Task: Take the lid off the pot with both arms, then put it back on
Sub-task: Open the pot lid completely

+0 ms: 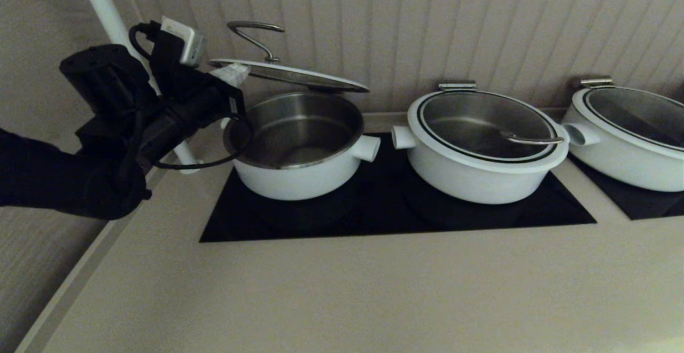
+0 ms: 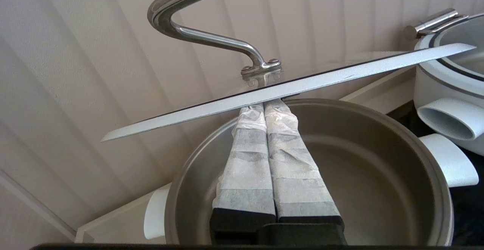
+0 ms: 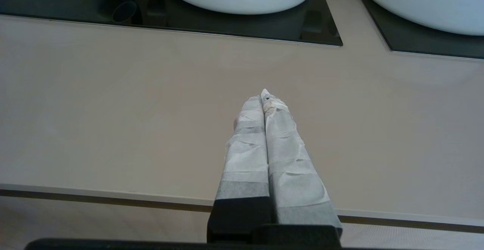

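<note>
The lid [image 1: 288, 75] is off the pot [image 1: 299, 177] and hangs tilted above it, its left side higher, its arched steel handle [image 1: 256, 32] pointing up. My left gripper [image 1: 232, 75] is shut, with its taped fingertips pressed against the underside of the lid's white rim at the pot's left side. In the left wrist view the closed fingers [image 2: 245, 159] reach over the open steel pot [image 2: 378, 174] and meet the lid's edge [image 2: 287, 89] from below. The lid's far right edge is close to the pot's rim; I cannot tell if they touch. My right gripper [image 3: 264, 97] is shut and empty over the bare counter, out of the head view.
Two more white pots with lids on stand to the right [image 1: 481, 177] [image 1: 630, 166], on black cooktops [image 1: 395, 214]. A white pole [image 1: 107, 11] rises behind my left arm. A ribbed wall runs behind the pots. The beige counter [image 3: 113, 110] stretches in front.
</note>
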Available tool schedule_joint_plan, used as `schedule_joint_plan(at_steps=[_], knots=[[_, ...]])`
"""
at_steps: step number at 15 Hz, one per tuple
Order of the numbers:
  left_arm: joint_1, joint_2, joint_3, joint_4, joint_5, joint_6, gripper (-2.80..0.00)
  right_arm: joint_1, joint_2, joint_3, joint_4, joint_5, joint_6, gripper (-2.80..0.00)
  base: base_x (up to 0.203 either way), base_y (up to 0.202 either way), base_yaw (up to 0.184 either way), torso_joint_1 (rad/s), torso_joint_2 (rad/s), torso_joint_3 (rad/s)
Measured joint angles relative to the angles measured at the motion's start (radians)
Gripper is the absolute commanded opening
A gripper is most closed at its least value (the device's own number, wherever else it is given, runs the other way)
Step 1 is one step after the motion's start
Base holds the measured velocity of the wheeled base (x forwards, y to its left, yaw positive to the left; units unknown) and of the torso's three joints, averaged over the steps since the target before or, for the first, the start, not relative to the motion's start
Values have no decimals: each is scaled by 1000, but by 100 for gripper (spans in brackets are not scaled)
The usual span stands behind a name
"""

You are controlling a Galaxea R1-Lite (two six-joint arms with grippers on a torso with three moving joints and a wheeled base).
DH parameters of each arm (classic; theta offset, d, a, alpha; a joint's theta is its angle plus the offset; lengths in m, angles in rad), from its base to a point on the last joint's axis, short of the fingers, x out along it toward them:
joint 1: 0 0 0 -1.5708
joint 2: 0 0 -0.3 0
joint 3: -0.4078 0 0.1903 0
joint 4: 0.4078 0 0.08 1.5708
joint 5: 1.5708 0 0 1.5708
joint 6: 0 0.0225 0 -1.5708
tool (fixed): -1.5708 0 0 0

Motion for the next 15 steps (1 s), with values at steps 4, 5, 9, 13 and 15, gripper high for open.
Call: schedule_joint_plan(at_steps=[4,5,9,13,15], knots=[[0,2,-33,0,-1,0,-280,0,0,0,0,0,0,-280,0,0,0,0,0,0],[-1,4,-45,0,-1,0,-280,0,0,0,0,0,0,-280,0,0,0,0,0,0],[-1,18,-95,-1,-1,2,-280,0,0,0,0,0,0,-280,0,0,0,0,0,0],[-1,39,-140,-1,-4,1,-280,0,0,0,0,0,0,-280,0,0,0,0,0,0],[-1,51,-158,-2,-4,2,-280,0,0,0,0,0,0,-280,0,0,0,0,0,0]])
